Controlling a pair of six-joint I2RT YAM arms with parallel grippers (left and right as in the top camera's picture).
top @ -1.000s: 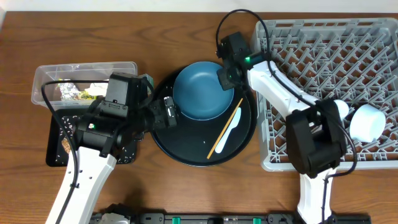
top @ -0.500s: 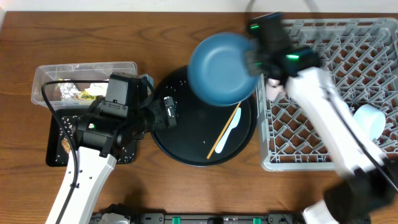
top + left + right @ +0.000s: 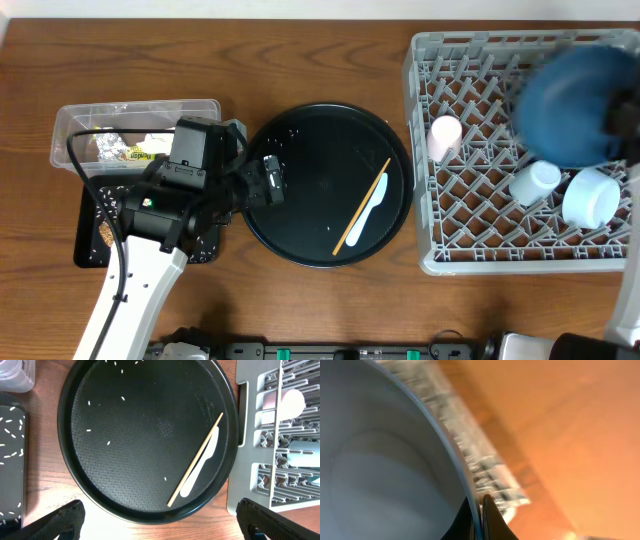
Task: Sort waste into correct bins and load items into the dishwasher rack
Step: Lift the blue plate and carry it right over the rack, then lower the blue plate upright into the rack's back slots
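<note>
The large dark blue dish [image 3: 568, 105], smooth and round, is only a soft blur in the overhead view, above the far right part of the large square grey plastic crate [image 3: 470, 205] with its lattice of pegs. The right wrist view adds what the overhead cannot. The right pincer [image 3: 479, 515] is clenched on the dish's thin rim, one dark fingertip on each side. The dish's glossy pale inner curve fills the left of that picture, with the crate's edge and the brown wooden surface [image 3: 200, 50] smeared behind. Inside the crate are a pink cup [image 3: 444, 137], a light blue cup [image 3: 535, 182] and a pale bowl [image 3: 590, 198].

The left pincer [image 3: 160, 527] is released, its black fingers wide apart at the lower corners of the left wrist view, over the near rim of the large round black tray [image 3: 300, 150]. That view shows the tray's fine pebbled texture and its loose white rice grains [image 3: 107, 443]. A slim wooden chopstick [image 3: 195, 459] lies slantwise on the tray's right half, touching a white plastic knife [image 3: 189, 486]; neither pincer touches them.

At the left, a clear plastic rectangular tub [image 3: 70, 125] holds a crinkled yellow-silver snack wrapper [image 3: 125, 152] and a crumpled white tissue [image 3: 155, 140]. Just beside it, a flat black rectangular tray [image 3: 88, 245] carries a small brown lump [image 3: 105, 233].
</note>
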